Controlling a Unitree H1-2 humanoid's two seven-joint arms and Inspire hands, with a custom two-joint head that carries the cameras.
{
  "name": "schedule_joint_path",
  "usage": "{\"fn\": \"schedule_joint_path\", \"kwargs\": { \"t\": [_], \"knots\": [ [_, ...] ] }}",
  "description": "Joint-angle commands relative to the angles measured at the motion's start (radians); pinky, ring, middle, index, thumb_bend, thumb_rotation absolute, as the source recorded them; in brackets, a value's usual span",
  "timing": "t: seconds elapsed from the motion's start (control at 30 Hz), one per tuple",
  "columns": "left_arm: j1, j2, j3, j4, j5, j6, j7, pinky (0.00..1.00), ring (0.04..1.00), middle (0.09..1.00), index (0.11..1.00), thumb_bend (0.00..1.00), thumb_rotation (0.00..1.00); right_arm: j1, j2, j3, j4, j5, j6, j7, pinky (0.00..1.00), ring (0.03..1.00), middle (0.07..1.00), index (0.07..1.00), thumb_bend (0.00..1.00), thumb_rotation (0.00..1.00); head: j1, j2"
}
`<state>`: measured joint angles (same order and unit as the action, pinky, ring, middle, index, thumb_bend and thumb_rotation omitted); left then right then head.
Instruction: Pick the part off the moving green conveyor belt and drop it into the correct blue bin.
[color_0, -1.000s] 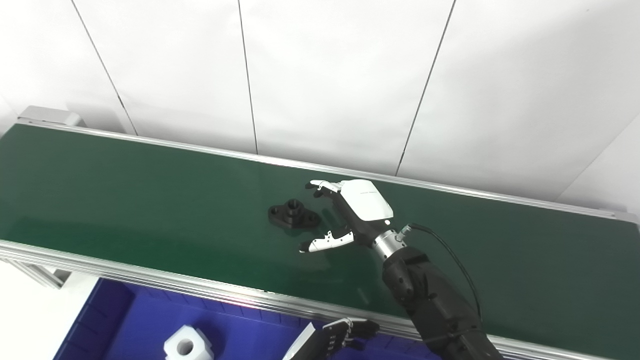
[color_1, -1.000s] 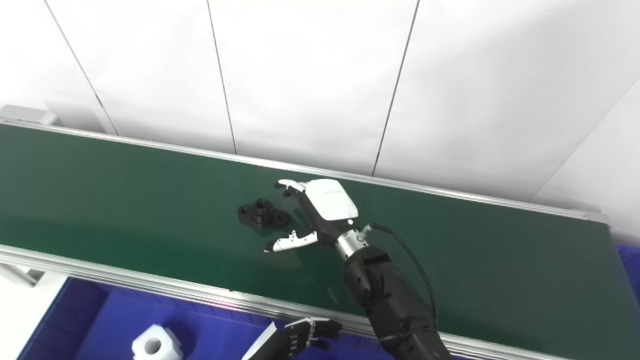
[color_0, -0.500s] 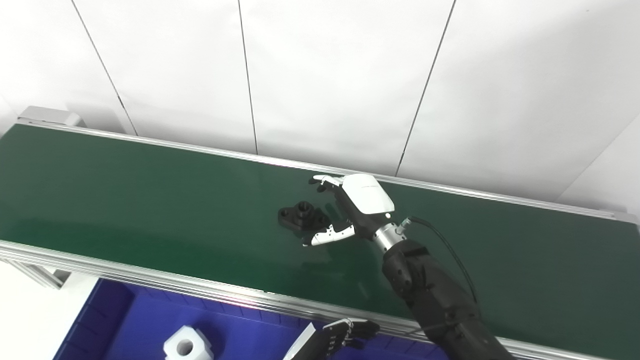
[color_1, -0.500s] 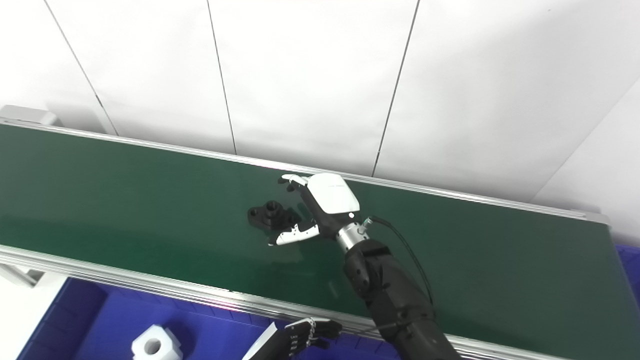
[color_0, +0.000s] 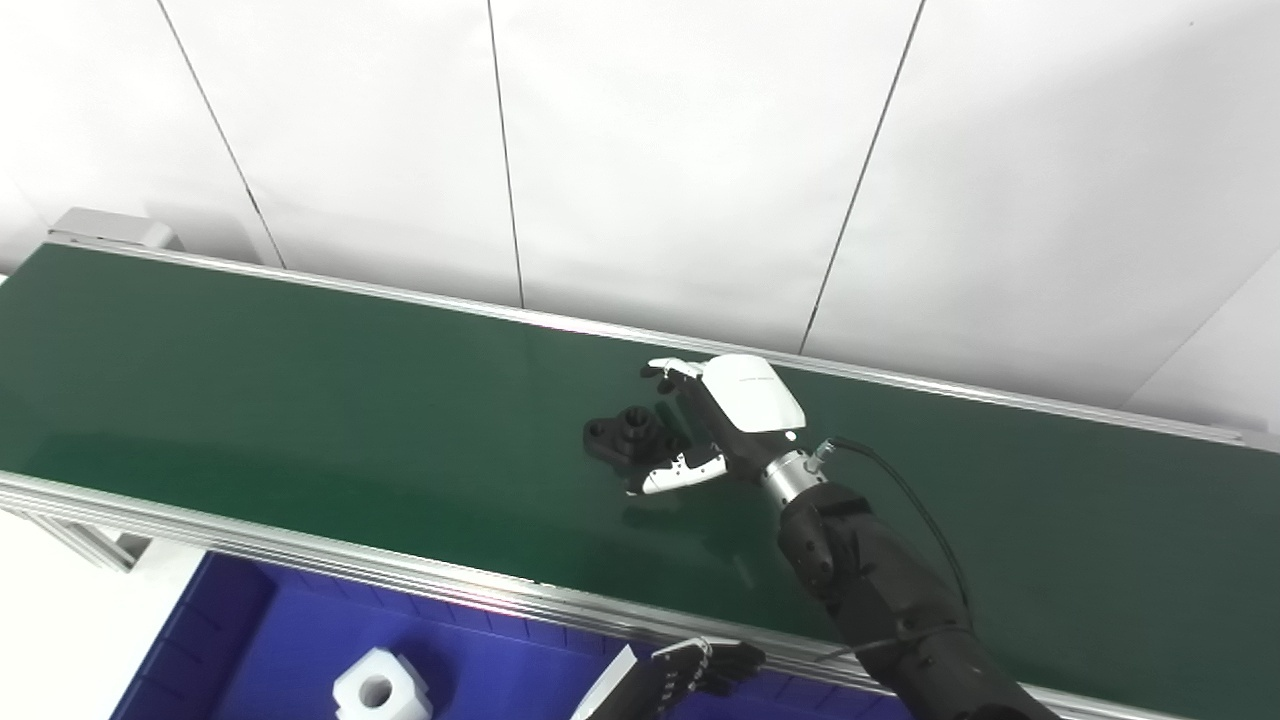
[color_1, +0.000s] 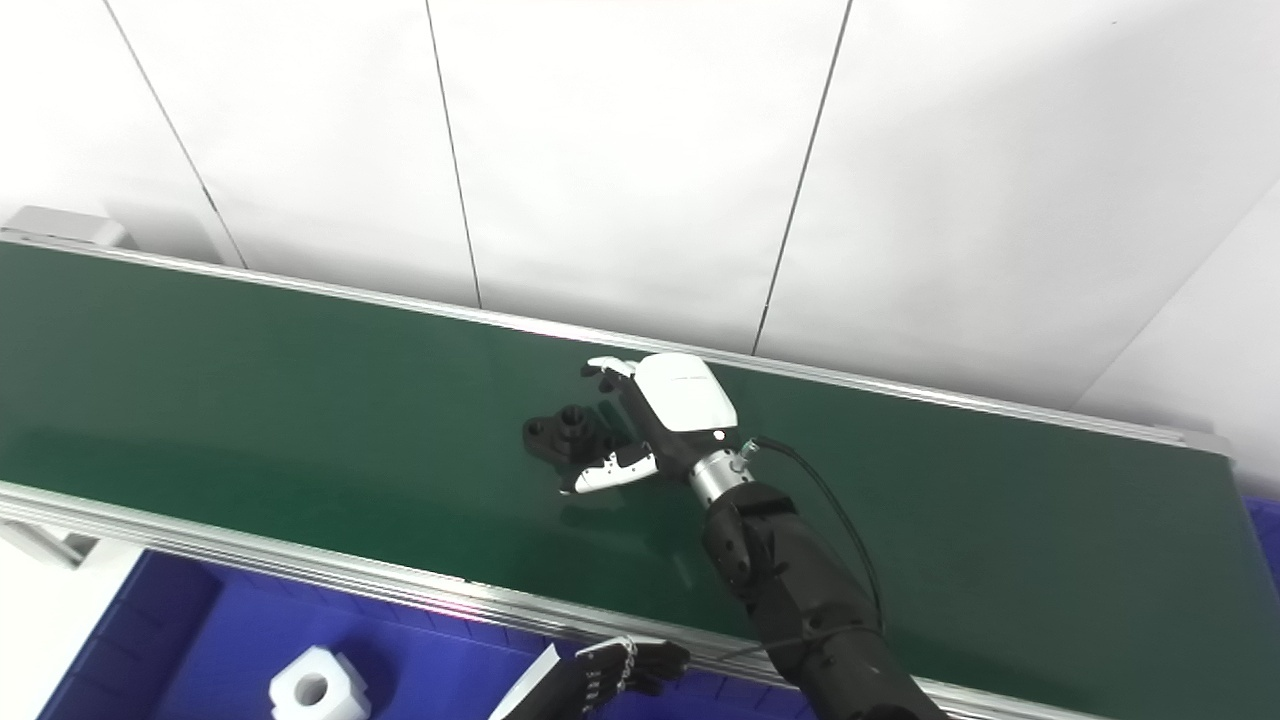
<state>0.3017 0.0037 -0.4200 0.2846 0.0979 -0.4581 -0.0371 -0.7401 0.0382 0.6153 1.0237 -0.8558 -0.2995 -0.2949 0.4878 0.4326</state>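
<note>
White wall panels (color_0: 680, 160), split by thin dark seams, are seen behind the whole scene. Below them the green conveyor belt (color_0: 300, 400) is laid across the view, framed by aluminium rails, higher at the left and lower at the right. At the near edge, under the rail, a blue bin (color_0: 480, 670) is partly visible, with a white block (color_0: 378, 690) lying in it.

The right hand (color_0: 715, 425) is reached over the belt on a dark arm entering from the lower right. Its fingers (color_0: 668, 373) are spread on the far side and its thumb (color_0: 680, 472) is held on the near side. The black part (color_0: 630, 437) is found just to the left of the palm, partly inside that opening. No closure on the part is seen; contact cannot be confirmed. The part's long axis is judged to run roughly along the belt, across the hand's opening, so a closing pinch is likely to be taken across its short width.

The left hand (color_0: 690, 675) is kept low at the bottom edge, over the blue bin, well apart from the part. Its fingers are curled, and nothing is seen held in it. The right hand is clearly the nearer one.
</note>
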Motion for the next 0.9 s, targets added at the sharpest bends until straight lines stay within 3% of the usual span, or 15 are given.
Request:
{"fn": "schedule_joint_path", "kwargs": {
  "t": [0.0,0.13,0.27,0.33,0.5,0.53,0.6,0.87],
  "knots": [
    [0.052,-0.024,-0.026,-0.016,-0.001,-0.012,0.002,0.78,0.808,0.799,0.755,0.82,0.71,-0.052,0.013,0.010,0.008,-0.004,0.011,-0.027,0.78,0.698,0.693,0.775,0.80,0.46,-0.001,0.001],
    [0.054,-0.024,-0.026,-0.018,-0.006,-0.011,0.000,0.78,0.808,0.799,0.755,0.82,0.71,-0.055,0.013,0.028,0.039,-0.006,0.027,-0.030,0.76,0.676,0.660,0.752,0.77,0.36,0.000,0.004],
    [0.057,-0.028,-0.023,-0.019,-0.007,-0.011,-0.002,0.78,0.808,0.799,0.752,0.83,0.71,-0.056,0.016,0.039,0.067,-0.002,0.041,-0.041,0.73,0.623,0.559,0.702,0.74,0.21,0.000,0.004],
    [0.059,-0.030,-0.021,-0.022,-0.006,-0.012,-0.001,0.78,0.810,0.798,0.750,0.84,0.71,-0.053,0.016,0.042,0.068,0.003,0.051,-0.038,0.72,0.587,0.499,0.684,0.60,0.05,0.001,0.009],
    [0.065,-0.034,-0.017,-0.027,-0.014,-0.011,-0.006,0.78,0.811,0.797,0.751,0.84,0.70,-0.041,0.011,0.045,0.051,0.013,0.058,-0.040,0.72,0.538,0.478,0.650,0.56,0.00,0.001,0.009],
    [0.066,-0.035,-0.016,-0.027,-0.016,-0.011,-0.009,0.79,0.812,0.796,0.750,0.85,0.70,-0.040,0.010,0.046,0.050,0.013,0.059,-0.042,0.71,0.522,0.478,0.557,0.54,0.00,0.001,0.009],
    [0.067,-0.035,-0.016,-0.030,-0.012,-0.011,-0.007,0.79,0.812,0.794,0.749,0.85,0.71,-0.038,0.008,0.046,0.042,0.015,0.067,-0.035,0.70,0.516,0.479,0.504,0.53,0.00,0.000,0.012],
    [0.068,-0.033,-0.016,-0.032,0.005,-0.012,-0.002,0.79,0.810,0.795,0.753,0.85,0.72,-0.017,-0.001,0.040,-0.014,0.037,0.091,0.014,0.69,0.518,0.480,0.493,0.53,0.00,0.000,0.012]
  ]
}}
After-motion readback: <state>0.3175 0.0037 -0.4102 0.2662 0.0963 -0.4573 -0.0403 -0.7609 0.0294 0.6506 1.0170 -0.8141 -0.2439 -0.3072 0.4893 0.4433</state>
